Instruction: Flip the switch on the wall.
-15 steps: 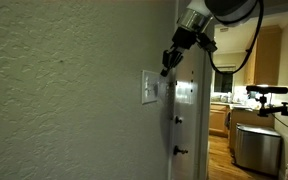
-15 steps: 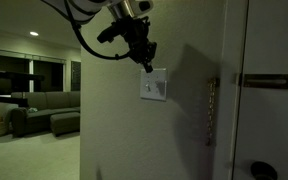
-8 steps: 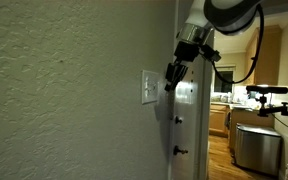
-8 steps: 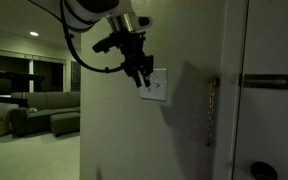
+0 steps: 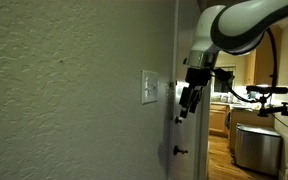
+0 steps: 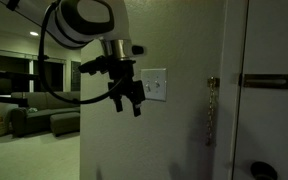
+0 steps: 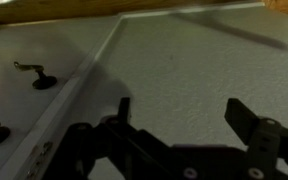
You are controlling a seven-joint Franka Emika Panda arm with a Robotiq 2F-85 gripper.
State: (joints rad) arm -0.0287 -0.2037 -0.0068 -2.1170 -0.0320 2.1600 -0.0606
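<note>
The switch is a white plate on the textured wall, seen in both exterior views [image 5: 149,88] [image 6: 155,85]. My gripper [image 5: 187,103] [image 6: 132,100] hangs off the wall, a little below the plate and to its side, touching nothing. Its dark fingers point down. In the wrist view the gripper [image 7: 182,112] is open: two dark fingertips [image 7: 246,117] stand wide apart over bare wall, with nothing between them. The switch is out of the wrist view, and I cannot make out its lever position.
A white door [image 6: 269,120] stands right beside the switch, with a chain lock [image 6: 211,105], a bar latch [image 6: 262,82] and a knob [image 6: 261,172]. A sofa [image 6: 34,108] sits in the room behind. A metal bin [image 5: 254,148] stands in the kitchen.
The gripper was shut at the switch plate one second ago. It has since pulled away from the wall and dropped lower, and its jaws have opened wide.
</note>
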